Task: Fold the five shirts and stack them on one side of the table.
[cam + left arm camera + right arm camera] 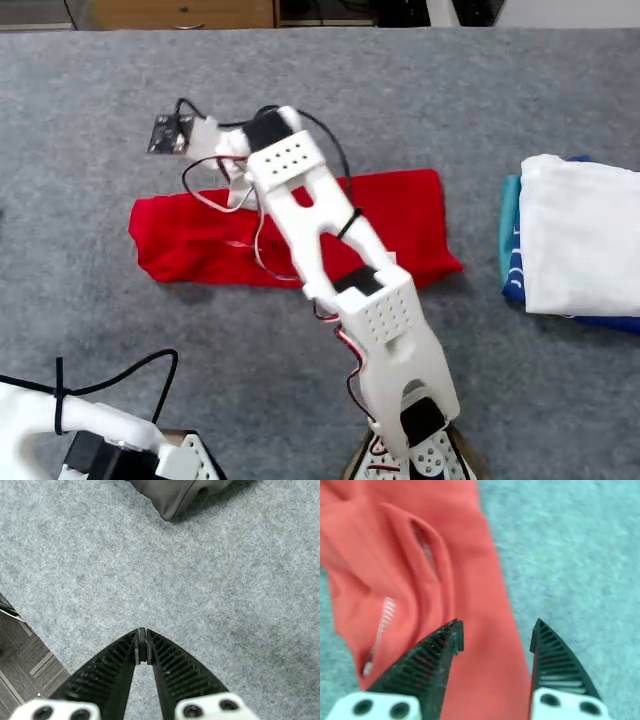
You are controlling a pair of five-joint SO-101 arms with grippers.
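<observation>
Bench: grey felt-like cover (480, 100), with wooden furniture along the top of the high view.
Red shirt: lies mid-frame in the high view (400, 225) as a long rumpled band, partly under the right arm.
Stack: at the right edge, a white shirt (580, 235) sits on top of blue ones (515, 270).
Right hand: released (497, 627), jaws spread. The shirt's long edge runs between its fingers.
Left hand: clenched on nothing (141, 635), tips touching above bare bench. A dark grey garment (185, 492) lies at the top of that frame.
Handling (our judgement): light, limp and not fragile. It has no stiffness, so it will sag from any grip and drag on the felt.
Where to hold: we would pinch an edge or corner through every layer, low against the bench, not the middle.
</observation>
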